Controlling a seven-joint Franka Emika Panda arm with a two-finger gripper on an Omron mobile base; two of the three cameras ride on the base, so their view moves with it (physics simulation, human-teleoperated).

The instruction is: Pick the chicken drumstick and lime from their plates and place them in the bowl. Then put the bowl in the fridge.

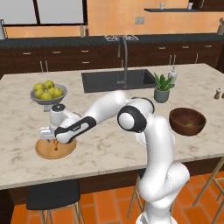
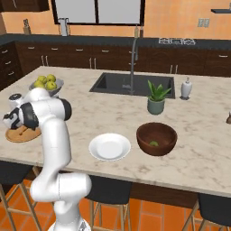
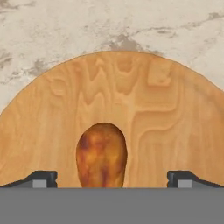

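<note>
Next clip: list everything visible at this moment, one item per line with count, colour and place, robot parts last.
chicken drumstick: 1, orange-brown, on the wooden plate, between the open fingertips
wooden plate: 1, tan, island's left end
white plate: 1, glossy white, island's front edge
bowl: 1, dark reddish-brown, right of the white plate
lime: 1, green, inside the bowl
fruit bowl: 1, grey with yellow-green fruit, behind the wooden plate
potted plant: 1, green in a grey pot, beside the sink
sink: 1, dark, with a grey faucet, island's far side
dispenser bottle: 1, white, right of the plant
stools: dark seats, under the island's front edge
arm: 1, white, reaching left
gripper: 1, open, low over the wooden plate
</note>
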